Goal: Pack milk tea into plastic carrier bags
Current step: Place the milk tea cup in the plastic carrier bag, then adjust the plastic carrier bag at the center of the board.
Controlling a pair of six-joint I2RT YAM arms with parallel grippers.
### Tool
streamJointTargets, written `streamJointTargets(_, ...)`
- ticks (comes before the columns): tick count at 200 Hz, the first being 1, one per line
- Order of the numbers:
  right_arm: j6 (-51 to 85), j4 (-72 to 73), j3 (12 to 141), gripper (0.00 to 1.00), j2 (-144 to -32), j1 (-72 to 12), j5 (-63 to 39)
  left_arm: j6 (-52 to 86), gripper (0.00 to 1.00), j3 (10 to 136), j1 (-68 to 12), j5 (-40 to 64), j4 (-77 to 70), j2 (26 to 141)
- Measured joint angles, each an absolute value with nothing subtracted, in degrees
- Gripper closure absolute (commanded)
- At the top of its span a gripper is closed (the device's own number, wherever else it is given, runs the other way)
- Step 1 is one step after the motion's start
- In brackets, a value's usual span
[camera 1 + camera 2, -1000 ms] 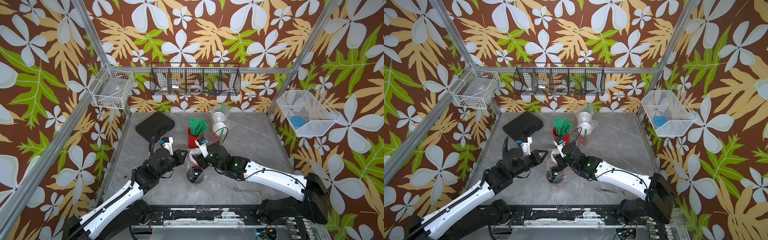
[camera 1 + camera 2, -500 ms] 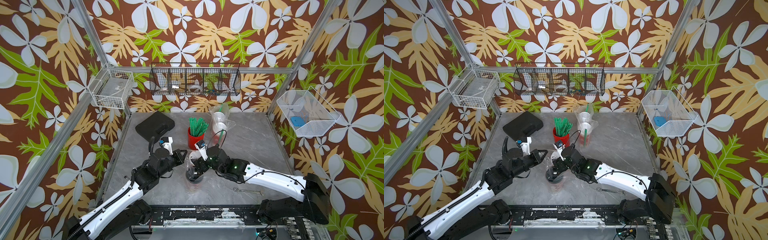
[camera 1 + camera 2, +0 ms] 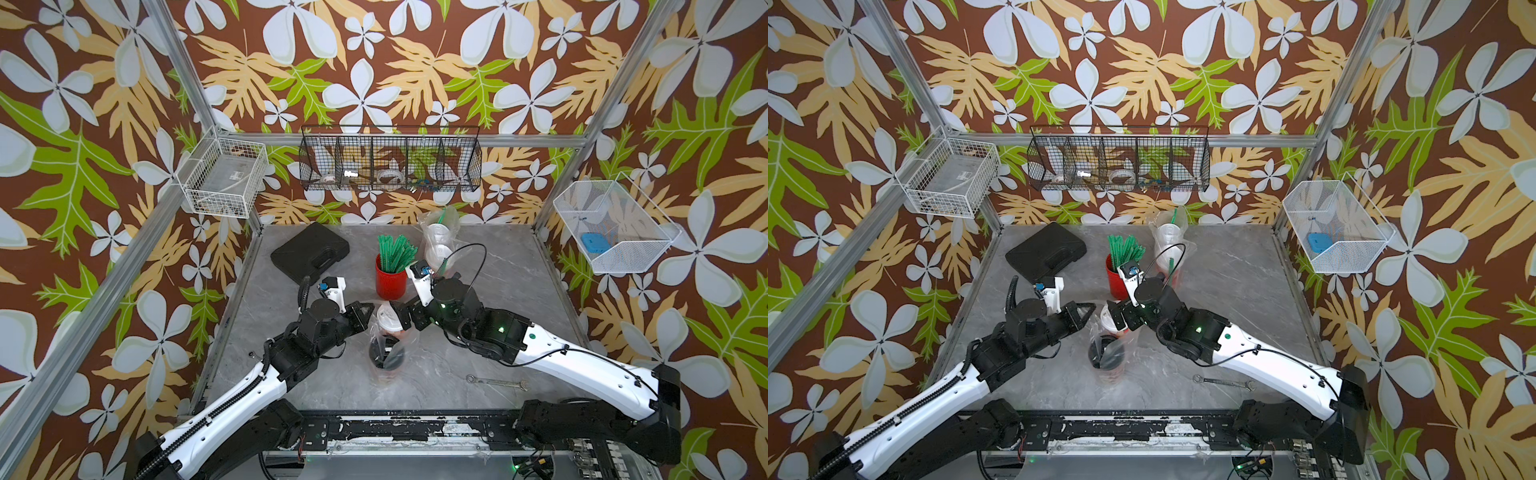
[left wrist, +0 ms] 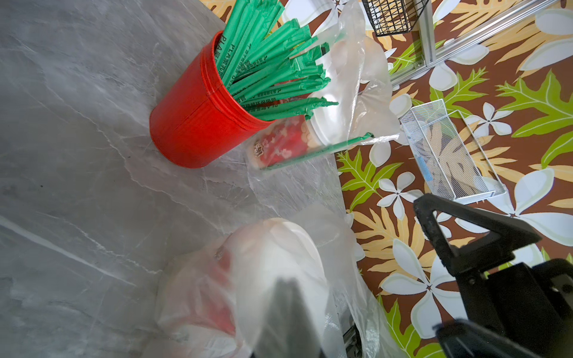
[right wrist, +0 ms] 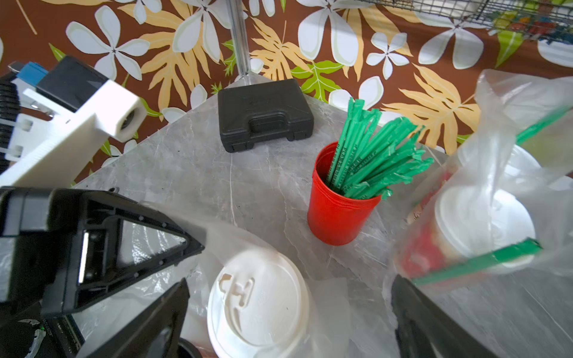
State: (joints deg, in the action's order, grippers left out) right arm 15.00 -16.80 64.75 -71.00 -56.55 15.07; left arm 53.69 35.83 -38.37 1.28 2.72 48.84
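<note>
Cup [image 5: 257, 307] sits in bag [image 3: 386, 353], between wide jaws of right gripper [image 3: 402, 319]. Left gripper [image 3: 365, 312] pinches bag rim. Next, likely: withdraw right without snagging.

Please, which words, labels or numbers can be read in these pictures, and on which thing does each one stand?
"PLA": on a green paper straw wrapper in the red ribbed pot.
Chinese characters along the same wrappers: too small to read.
Gold mark on the red printed paper cup: blurred.
No other text is legible.
</note>
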Motion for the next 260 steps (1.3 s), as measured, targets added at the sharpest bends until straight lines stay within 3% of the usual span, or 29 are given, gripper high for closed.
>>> streamJointTargets(77,28.2,-31.7,63.5,0.0,-67.6,-56.4,5.4,52.3,1.0,33.6,-38.4,2.0,1.4,49.3)
streamJointTargets(125,34.8,-30.3,59.7,0.12,-66.4,-56.4,-4.6,51.9,1.0,32.2,-38.4,3.3,-0.1,48.9)
streamJointTargets(160,37.6,-29.1,57.9,0.29,-67.2,-56.0,-8.7,51.9,1.0,30.7,-38.4,3.5,-0.7,48.0)
streamJointTargets(205,40.1,-27.2,56.2,0.66,-68.4,-53.9,-11.1,52.0,1.0,29.8,-38.4,3.5,-1.0,46.3)
streamJointTargets(235,39.9,-27.1,57.4,0.82,-67.8,-53.1,-8.7,52.2,1.0,29.5,-38.4,3.5,-1.1,45.3)
streamJointTargets(253,39.0,-27.0,58.1,1.0,-67.5,-52.7,-7.0,52.4,1.0,29.2,-38.4,3.5,-1.1,44.9)
streamJointTargets(260,39.0,-26.9,58.2,1.0,-67.5,-52.5,-6.8,52.4,1.0,29.2,-38.4,3.5,-1.1,44.8)
